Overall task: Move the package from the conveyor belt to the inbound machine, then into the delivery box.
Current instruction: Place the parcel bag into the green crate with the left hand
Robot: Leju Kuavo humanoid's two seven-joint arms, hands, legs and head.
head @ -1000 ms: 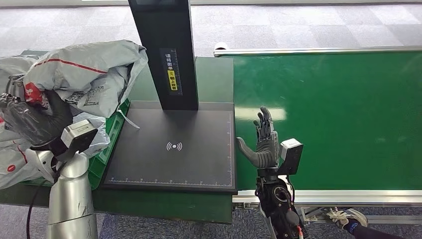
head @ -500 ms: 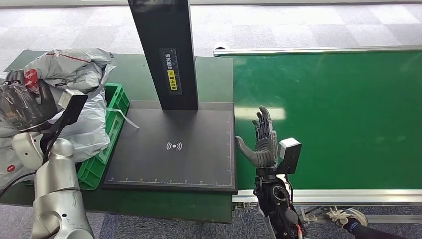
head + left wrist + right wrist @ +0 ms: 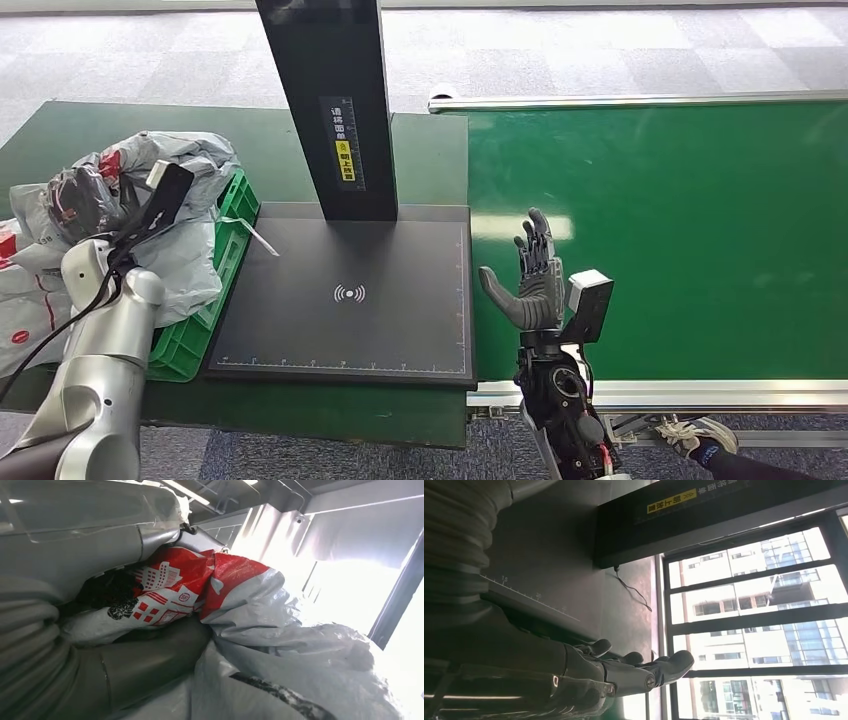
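At left of the head view we see the left robot hand (image 3: 80, 195) gripping the grey-and-red package (image 3: 165, 165) over the green delivery box (image 3: 215, 270). The right robot hand (image 3: 532, 285), fingers spread and holding nothing, stands upright between the scanner platform (image 3: 345, 295) and the conveyor belt (image 3: 690, 230).

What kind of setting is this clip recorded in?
Probably a parcel-sorting demo station set up in an office-type room: a green conveyor belt, a black scanning platform with an upright post, and a green crate heaped with grey courier bags. Carpet tiles cover the floor.
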